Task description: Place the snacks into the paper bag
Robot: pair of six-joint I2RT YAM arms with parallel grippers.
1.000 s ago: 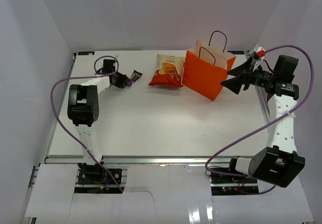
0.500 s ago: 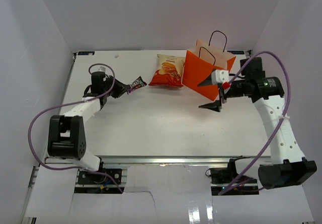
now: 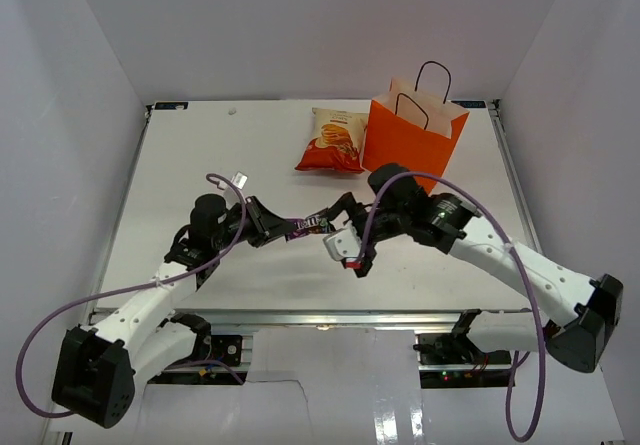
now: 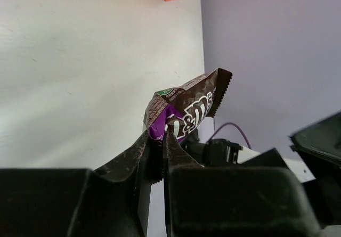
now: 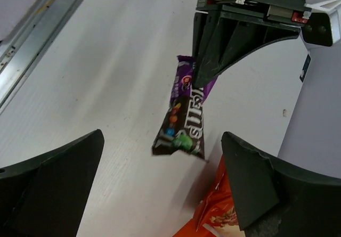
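Note:
My left gripper [image 3: 280, 231] is shut on one end of a dark purple candy packet [image 3: 308, 225], held above the table near its middle. In the left wrist view the packet [image 4: 186, 108] sticks up from the closed left gripper [image 4: 161, 137]. My right gripper [image 3: 336, 231] faces it, open wide. The packet's free end [image 5: 185, 124] hangs just ahead of the gap between the right fingertips [image 5: 254, 179], touching neither. The orange-and-cream chip bag [image 3: 333, 142] lies at the back. The orange paper bag [image 3: 410, 150] stands upright beside it.
The chip bag's corner [image 5: 217, 211] shows just beyond my right gripper [image 5: 160, 178]. The left gripper [image 5: 230, 32] fills the top of the right wrist view. The table's metal front rail [image 3: 320, 317] runs below both arms.
My left arm carried the purple packet from left of the chip bag to the middle of the table. My right arm swung from beside the paper bag to meet it, opening its jaws wider.

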